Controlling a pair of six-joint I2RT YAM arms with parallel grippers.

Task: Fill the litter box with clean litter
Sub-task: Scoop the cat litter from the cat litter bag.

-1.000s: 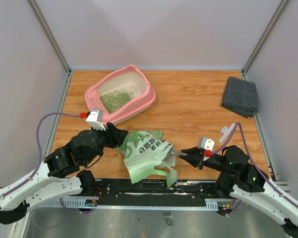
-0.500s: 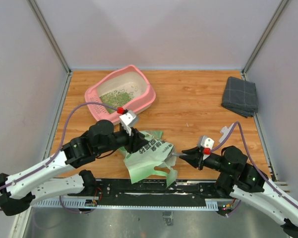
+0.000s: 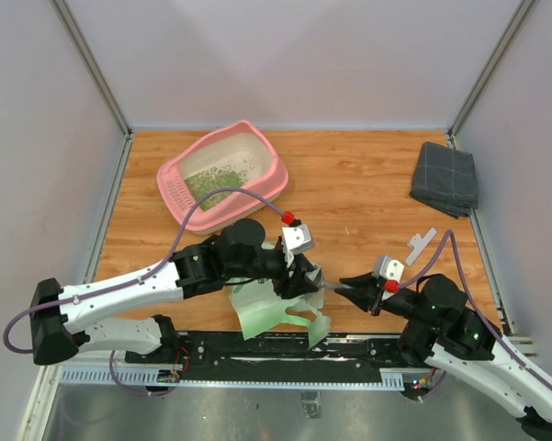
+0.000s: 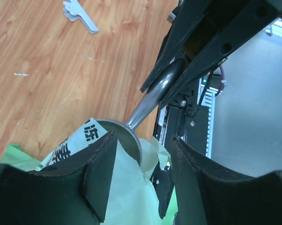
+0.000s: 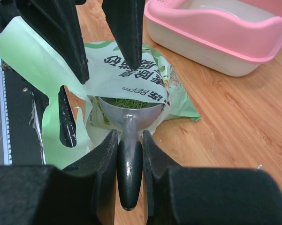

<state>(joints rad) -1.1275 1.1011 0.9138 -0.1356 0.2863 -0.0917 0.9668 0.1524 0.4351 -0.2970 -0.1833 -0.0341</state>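
Note:
The pink litter box (image 3: 274, 175) stands at the back left, with a thin heap of green clean litter (image 3: 211, 181) inside; it also shows in the right wrist view (image 5: 216, 28). A light green printed bag (image 3: 262, 317) lies at the front centre. My right gripper (image 3: 351, 285) (image 5: 130, 136) is shut on the handle of a grey metal scoop (image 5: 129, 173). The scoop's bowl sits in the bag mouth and holds green granules (image 5: 129, 102). My left gripper (image 3: 298, 274) (image 4: 143, 140) is open. Its fingers (image 5: 124, 28) straddle the bag's upper flap (image 4: 126, 197), just above the scoop bowl (image 4: 126, 136).
A grey folded cloth (image 3: 444, 177) lies at the back right. A small white plastic piece (image 3: 421, 242) lies on the wood to the right of my right gripper. The black front rail (image 3: 276, 354) runs right in front of the bag. Cage walls enclose the table.
My left arm has swung right, from beside the litter box to over the bag mouth. My right gripper has kept hold of the scoop and has barely moved.

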